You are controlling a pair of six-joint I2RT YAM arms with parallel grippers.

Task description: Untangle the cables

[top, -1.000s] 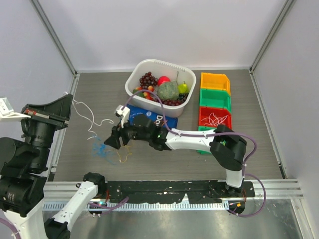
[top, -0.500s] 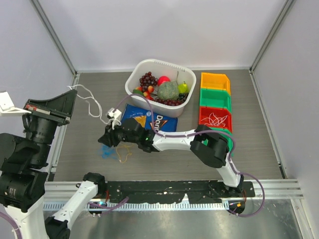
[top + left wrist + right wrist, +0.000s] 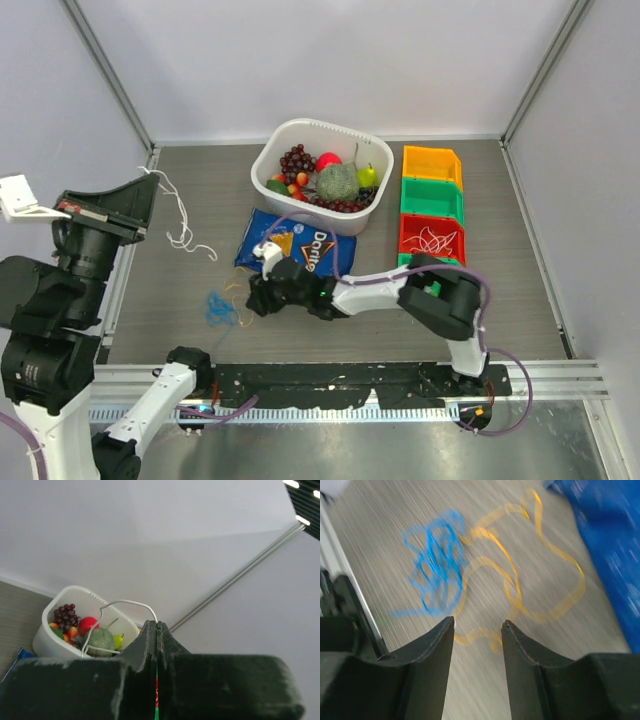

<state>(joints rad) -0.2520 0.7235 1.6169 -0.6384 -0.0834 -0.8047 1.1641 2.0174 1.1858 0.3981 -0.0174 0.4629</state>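
While our right claw (image 3: 477, 625) hovers half-open and empty off the chip bag's (image 3: 305, 243) near-left corner, the yellow cable (image 3: 485, 532) and blue cable (image 3: 437, 565) lie touching on the worktop (image 3: 170, 280). Farther left of the bag, our left claw (image 3: 152, 626) is clamped on the white cable (image 3: 125, 601).

Table (image 3: 520, 290): matt grey, fine wood-grain look.
Tub (image 3: 262, 168), far centre: smooth white plastic, slight sheen.
Bins (image 3: 432, 165), right: glossy coloured plastic.
Chip bag (image 3: 300, 245): shiny blue film.
White cable (image 3: 180, 225), blue cable (image 3: 216, 308), yellow cable (image 3: 520, 580): thin, smooth, string-like.
Right gripper (image 3: 478, 621), left gripper (image 3: 156, 625): matt black plastic, left scuffed.
Near rail (image 3: 550, 375): brushed metal.
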